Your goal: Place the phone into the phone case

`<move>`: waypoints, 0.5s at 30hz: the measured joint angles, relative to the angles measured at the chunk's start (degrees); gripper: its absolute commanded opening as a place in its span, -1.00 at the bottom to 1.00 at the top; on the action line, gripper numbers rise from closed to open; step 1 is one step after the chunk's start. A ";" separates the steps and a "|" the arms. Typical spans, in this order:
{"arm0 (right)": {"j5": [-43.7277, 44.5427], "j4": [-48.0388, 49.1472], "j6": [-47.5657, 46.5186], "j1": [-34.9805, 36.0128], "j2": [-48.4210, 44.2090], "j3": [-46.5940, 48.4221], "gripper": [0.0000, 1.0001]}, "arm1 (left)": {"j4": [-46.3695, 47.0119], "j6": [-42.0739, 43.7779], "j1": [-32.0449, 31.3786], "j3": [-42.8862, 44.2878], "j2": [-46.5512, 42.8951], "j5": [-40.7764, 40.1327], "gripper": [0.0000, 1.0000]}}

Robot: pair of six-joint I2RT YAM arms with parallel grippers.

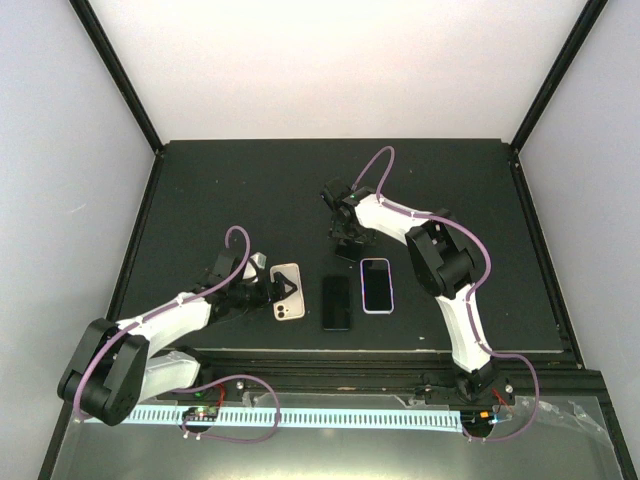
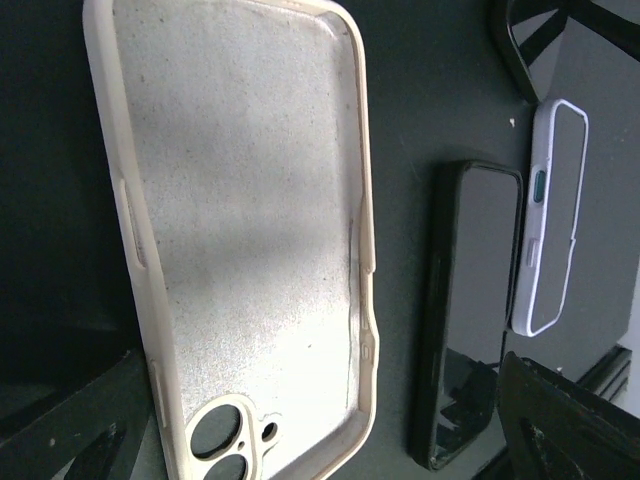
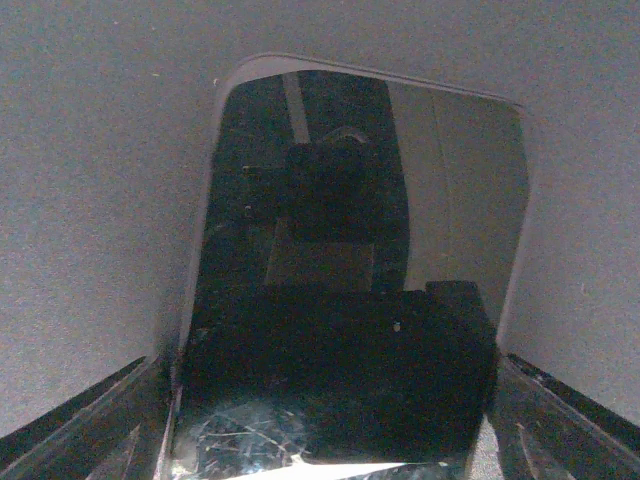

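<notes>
**Top view.** Looking down on a matte black tabletop (image 1: pixel 200 200) and finding three things lying in a row near its front edge. On the left, a cream soft-plastic phone case (image 1: pixel 286 292); just beside it in the middle, a bare black slab phone (image 1: pixel 336 302); on the right, a glossy dark phone with a pale lilac-white rim (image 1: pixel 376 285). Seeing the left gripper (image 1: pixel 268 285) hanging low at the case's left side and the right gripper (image 1: pixel 349 243) hanging over another dark phone beyond the row.

**Left wrist.** Looking straight into the case: hollow side up, empty, camera cut-outs at one end. Seeing the dark fingers (image 2: pixel 80 420) standing wide apart, clamping nothing.

**Right wrist.** Looking along the farther dark phone's mirror-like screen. Seeing the fingers (image 3: pixel 90 420) spread to either side of its width, close to its edges. Not being able to tell whether touching yet.

**Risks.**
- Pinching the slick edges off-centre, probably sending the phone skidding into its black neighbour or tipping out on lifting.
- Lowering it out of line with the cut-outs, likely leaving a corner riding on the case lip.
- Being unsure which of the three phones is meant.

**Writing.** Reading no brand, label or lettering anywhere.
</notes>
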 measured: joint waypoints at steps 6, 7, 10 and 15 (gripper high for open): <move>0.90 -0.09 -0.96 0.66 0.42 0.48 0.63 | 0.46 -1.44 0.00 -1.49 -1.73 1.99 0.92; 0.85 0.02 -1.33 0.70 0.42 0.48 0.63 | 0.44 -1.62 0.00 -1.73 -2.19 2.19 0.92; 0.13 1.07 -2.99 0.81 0.37 0.15 0.60 | 0.11 -1.86 0.00 -2.08 -3.65 2.21 0.92; -3.04 5.86 -6.99 0.85 -2.25 -4.04 0.54 | -2.16 -1.79 0.35 -2.08 -7.32 1.42 0.92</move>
